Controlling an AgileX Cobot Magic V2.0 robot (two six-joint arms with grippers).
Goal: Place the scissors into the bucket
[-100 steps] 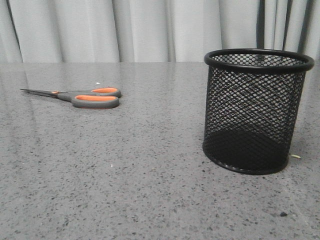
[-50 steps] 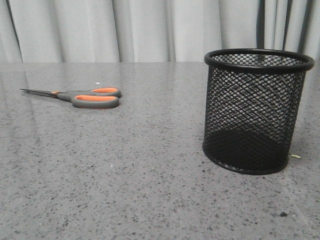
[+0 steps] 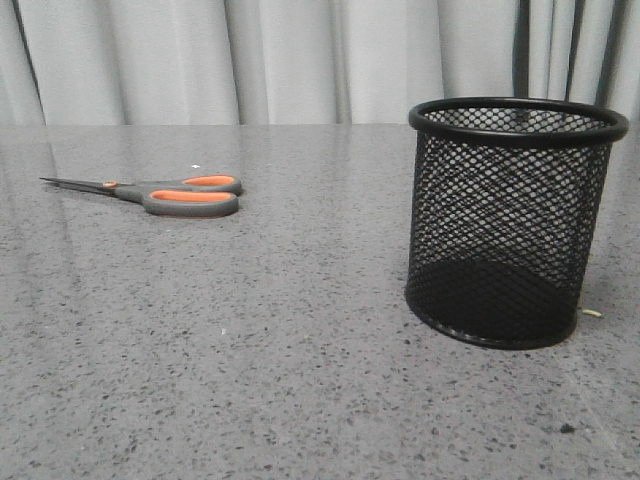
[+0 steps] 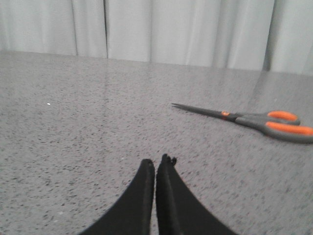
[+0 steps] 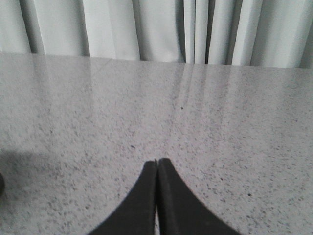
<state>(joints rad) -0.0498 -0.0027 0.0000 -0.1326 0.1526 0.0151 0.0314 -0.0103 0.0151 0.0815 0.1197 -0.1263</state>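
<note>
The scissors lie flat on the speckled grey table at the far left, their thin pointed metal blades closed together and aimed left, the dark grey handles with bright orange lining turned right toward the middle, and an orange dot marking the pivot. In the left wrist view the same scissors rest ahead of and off to one side of the left gripper, whose two black fingers are pressed together tip to tip with nothing between them; bare tabletop separates the fingertips from the blades. A broad stretch of stone runs from the scissors rightward across the centre of the table, with only small specks on it. The bucket stands upright at the right, nearer than the scissors and well apart from them, a black mesh cylinder with a solid rolled rim and a solid base, its mouth open upward. The table's far edge meets pale curtains close behind both things. The right gripper also has its fingers closed against each other, holding nothing, over open table with the curtains beyond.
</note>
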